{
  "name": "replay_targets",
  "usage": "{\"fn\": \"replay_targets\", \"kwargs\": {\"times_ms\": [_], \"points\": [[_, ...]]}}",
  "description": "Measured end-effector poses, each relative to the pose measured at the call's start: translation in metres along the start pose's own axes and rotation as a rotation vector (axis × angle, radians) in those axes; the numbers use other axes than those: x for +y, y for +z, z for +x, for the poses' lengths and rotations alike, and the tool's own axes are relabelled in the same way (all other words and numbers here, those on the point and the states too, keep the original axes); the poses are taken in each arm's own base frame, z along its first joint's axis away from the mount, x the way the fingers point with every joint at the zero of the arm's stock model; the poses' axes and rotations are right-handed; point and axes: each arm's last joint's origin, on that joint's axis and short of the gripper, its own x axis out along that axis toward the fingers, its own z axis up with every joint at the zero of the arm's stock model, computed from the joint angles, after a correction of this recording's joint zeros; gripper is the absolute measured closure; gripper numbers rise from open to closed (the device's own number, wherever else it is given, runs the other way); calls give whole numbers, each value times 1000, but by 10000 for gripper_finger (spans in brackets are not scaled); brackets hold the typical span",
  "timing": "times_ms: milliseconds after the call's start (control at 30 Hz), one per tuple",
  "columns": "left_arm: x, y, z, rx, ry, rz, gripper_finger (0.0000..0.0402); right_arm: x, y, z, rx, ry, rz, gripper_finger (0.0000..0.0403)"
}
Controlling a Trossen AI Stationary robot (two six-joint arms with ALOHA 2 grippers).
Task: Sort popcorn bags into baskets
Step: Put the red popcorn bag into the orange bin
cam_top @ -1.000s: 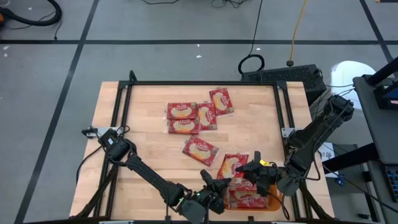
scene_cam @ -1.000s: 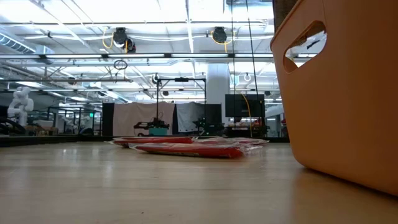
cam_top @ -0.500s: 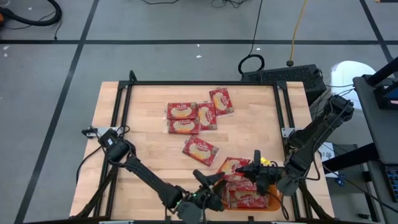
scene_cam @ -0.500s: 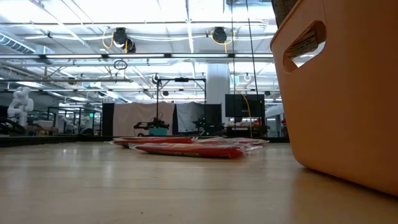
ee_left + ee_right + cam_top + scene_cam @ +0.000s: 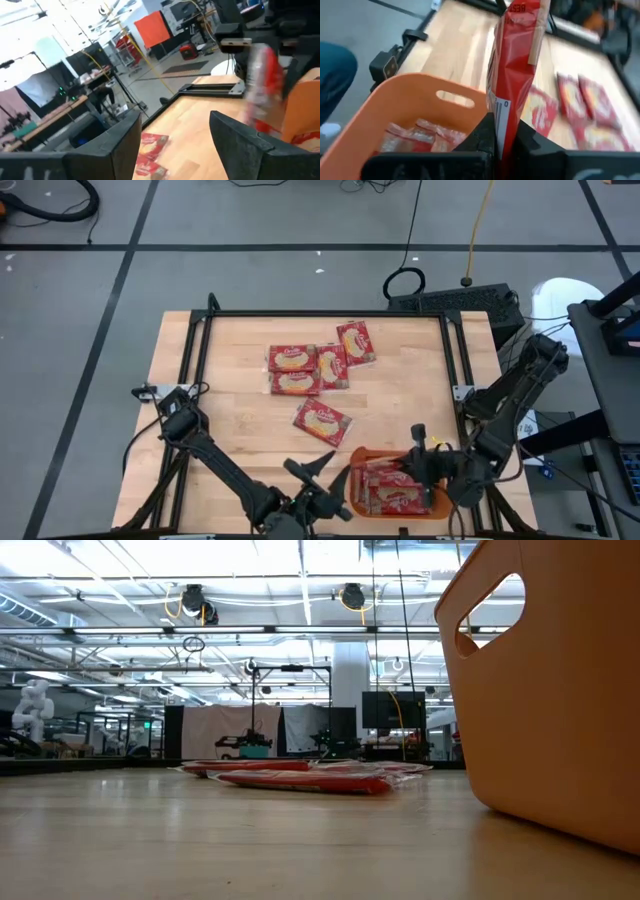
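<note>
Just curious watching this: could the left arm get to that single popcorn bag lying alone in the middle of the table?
Probably yes. The left gripper is open and holds nothing, and bare wood lies between it and the lone popcorn bag. The right gripper is busy over the orange basket, off to the side.

Bright overhead lighting, blurred wrist views
</note>
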Motion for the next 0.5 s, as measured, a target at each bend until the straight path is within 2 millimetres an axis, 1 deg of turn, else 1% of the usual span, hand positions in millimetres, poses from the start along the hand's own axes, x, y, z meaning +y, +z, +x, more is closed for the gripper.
{"fn": "replay_targets", "kwargs": {"times_ms": [133,267,367,500], "points": [[-1,-1,0,0,0,-98,163,3,18,-8,103,-33,91,390],[-2,-4,-1,-1,-2,-160,163,13,28,-8,265,-26,160,390],[-2,-4,-1,-1,-2,-169,163,26,30,-6,362,-26,164,390],[-1,-4,8,5,14,-136,163,42,29,-3,420,-35,162,390]]}}
